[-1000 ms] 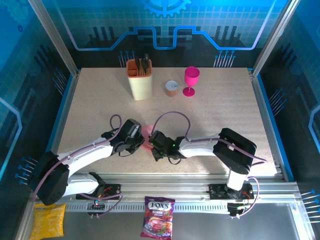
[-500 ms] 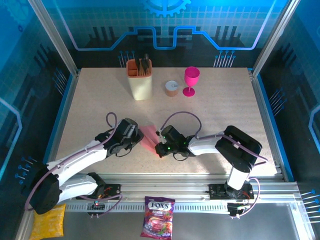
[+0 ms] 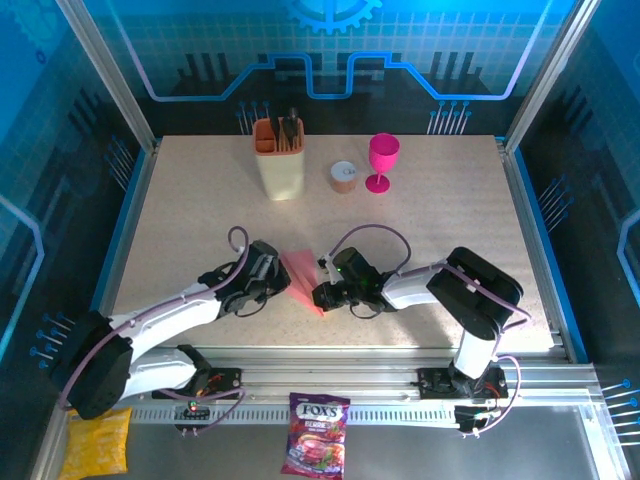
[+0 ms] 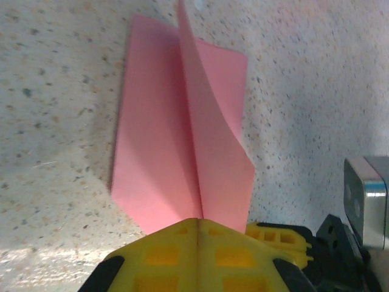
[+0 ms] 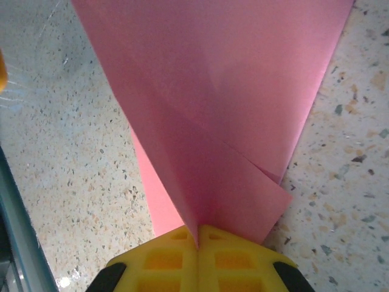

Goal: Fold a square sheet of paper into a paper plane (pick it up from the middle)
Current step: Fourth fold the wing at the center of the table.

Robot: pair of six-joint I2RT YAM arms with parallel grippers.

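Observation:
The salmon-pink paper [image 3: 300, 272] lies low over the table as a slim, pointed paper plane with a raised centre crease, between both grippers. My left gripper [image 3: 280, 285] is shut just off its near-left edge. In the left wrist view the yellow jaws [image 4: 199, 222] hover in front of the upright crease of the paper plane [image 4: 176, 140]. My right gripper [image 3: 319, 296] is shut on the pointed end. In the right wrist view its jaws [image 5: 197, 236] clamp a fold of the paper plane [image 5: 231, 91]. A yellow finger [image 4: 281, 234] of the right gripper shows beside the left one.
At the back of the table stand a cream holder with an orange insert [image 3: 280, 160], a small round tin [image 3: 343, 177] and a magenta goblet [image 3: 381, 160]. A candy bag [image 3: 316, 445] and a yellow packet [image 3: 95, 440] lie below the table's front rail.
The two grippers have drawn apart, the right one moving right. The paper, almost hidden between them a second ago, now shows stretched out as a pink wedge.

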